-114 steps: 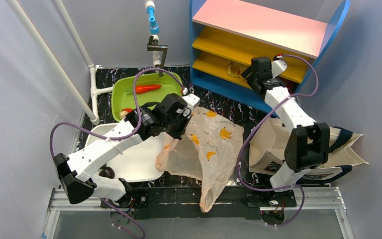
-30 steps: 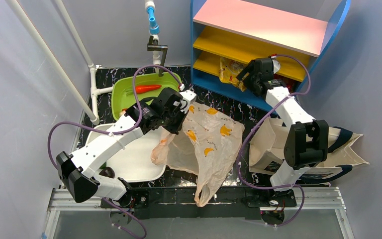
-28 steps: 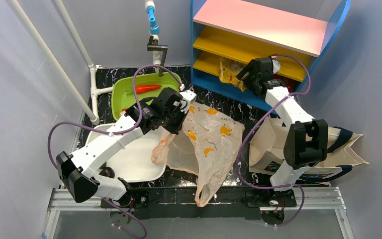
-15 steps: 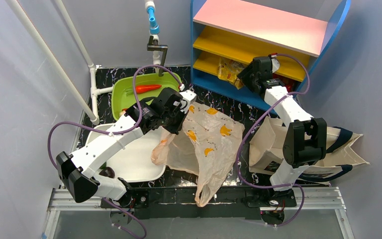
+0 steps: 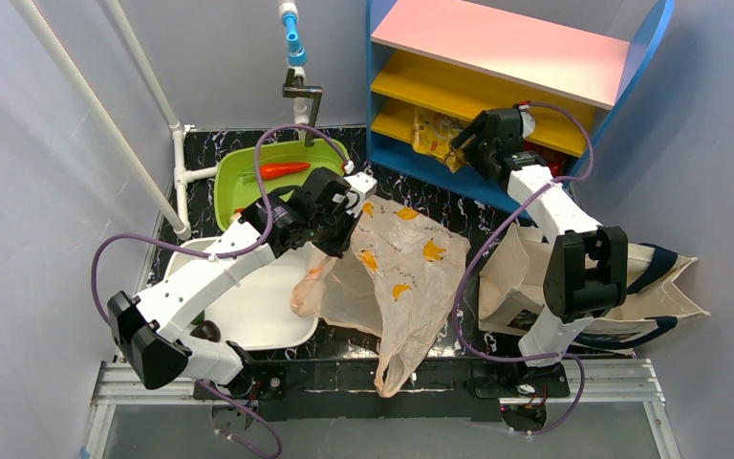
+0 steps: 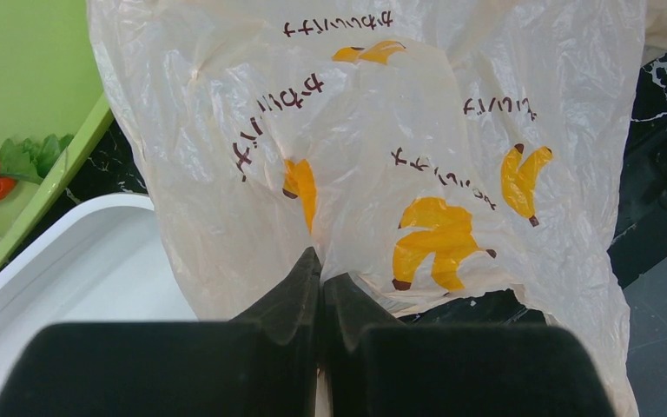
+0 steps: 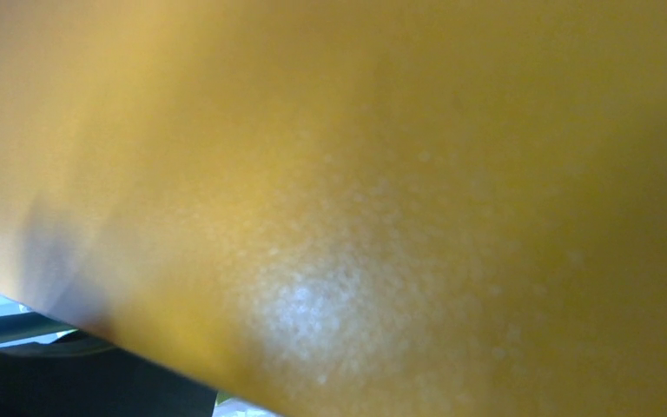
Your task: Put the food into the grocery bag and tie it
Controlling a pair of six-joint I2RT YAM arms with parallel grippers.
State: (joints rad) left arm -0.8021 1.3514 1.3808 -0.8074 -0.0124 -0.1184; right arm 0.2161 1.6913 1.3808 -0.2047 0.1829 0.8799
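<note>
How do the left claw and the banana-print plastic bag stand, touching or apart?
Touching. The left wrist view shows the left claw shut, its black fingers pinching a fold of the banana-print plastic bag between their tips.

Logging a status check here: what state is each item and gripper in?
grocery bag: limp, untied, one edge lifted.
left gripper: shut on the grocery bag.
right gripper: at the yellow packet; grip unclear.
yellow packet: on the yellow shelf.
carrot: lying in the green basin.
canvas tote: standing upright.

grocery bag (image 5: pixel 411 277) mid-table, tray (image 5: pixel 268 306) left, tote (image 5: pixel 511 287) right, packet (image 5: pixel 432 129) on shelf (image 5: pixel 497 96) behind
</note>
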